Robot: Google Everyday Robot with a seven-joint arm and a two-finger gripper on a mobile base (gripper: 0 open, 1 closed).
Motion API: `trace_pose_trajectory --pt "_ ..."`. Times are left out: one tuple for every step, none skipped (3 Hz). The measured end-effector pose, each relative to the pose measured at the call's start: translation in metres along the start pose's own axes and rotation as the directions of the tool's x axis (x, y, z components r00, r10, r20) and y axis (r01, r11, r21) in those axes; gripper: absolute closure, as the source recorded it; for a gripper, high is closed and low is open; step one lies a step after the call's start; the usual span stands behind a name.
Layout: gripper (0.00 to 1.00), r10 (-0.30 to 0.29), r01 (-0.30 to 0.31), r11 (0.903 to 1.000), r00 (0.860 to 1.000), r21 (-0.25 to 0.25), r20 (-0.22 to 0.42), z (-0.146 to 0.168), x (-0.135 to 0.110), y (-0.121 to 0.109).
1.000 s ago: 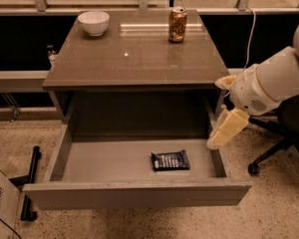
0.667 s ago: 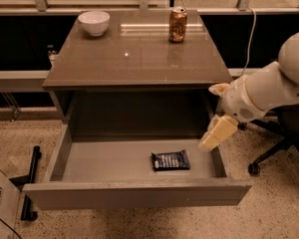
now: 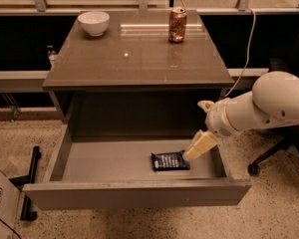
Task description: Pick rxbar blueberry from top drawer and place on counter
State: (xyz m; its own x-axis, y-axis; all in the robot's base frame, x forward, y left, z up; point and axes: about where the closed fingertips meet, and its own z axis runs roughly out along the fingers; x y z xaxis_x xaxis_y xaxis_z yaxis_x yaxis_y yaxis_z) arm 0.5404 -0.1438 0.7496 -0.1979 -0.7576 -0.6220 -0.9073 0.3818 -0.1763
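Nearest you, the wide shallow grey-brown top drawer point(image 3: 134, 193) stands pulled out, its plain flat front panel across the bottom of the view. On its smooth floor, right of centre, you have one small flat dark navy-black foil rxbar blueberry point(image 3: 169, 161) with pale lettering, lying flat with its long side along the drawer front.

The cream-coloured gripper point(image 3: 190, 153) on the white arm point(image 3: 259, 108) reaches down into the drawer from the 3 o'clock side, slanting towards 7 o'clock. Its tip is at the bar's right end, touching it or just beside it; you cannot tell which. From the tip, the bar lies at about 8 o'clock. The gripper is spread wide open, and nothing shows it holding the bar.

Outside the drawer, at 8 o'clock, a pale cardboard box point(image 3: 0, 203) sits on the speckled floor beside a black metal stand point(image 3: 30, 188). At 3 o'clock, part of a black wheeled chair base point(image 3: 269, 156) shows under the arm.

Farther back, the glossy grey-brown square counter point(image 3: 139, 59) overhangs the cabinet. It carries two things, well apart: one white round bowl point(image 3: 93, 22) at its far 11 o'clock corner and one copper-brown drink can point(image 3: 177, 25) upright at about 1 o'clock. One white cable point(image 3: 245, 49) hangs beyond its right edge.
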Motion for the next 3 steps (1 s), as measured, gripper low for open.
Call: trace_pose_trajectory --pt "0.00 0.048 -0.048 0.9988 0.999 -0.010 0.004 0.043 0.020 0.003" --pt "0.00 0.077 -0.077 0.9965 0.997 -0.033 -0.001 0.069 0.031 0.007" --pt "0.00 0.103 -0.104 0.9915 0.995 -0.079 -0.014 0.096 0.040 0.017"
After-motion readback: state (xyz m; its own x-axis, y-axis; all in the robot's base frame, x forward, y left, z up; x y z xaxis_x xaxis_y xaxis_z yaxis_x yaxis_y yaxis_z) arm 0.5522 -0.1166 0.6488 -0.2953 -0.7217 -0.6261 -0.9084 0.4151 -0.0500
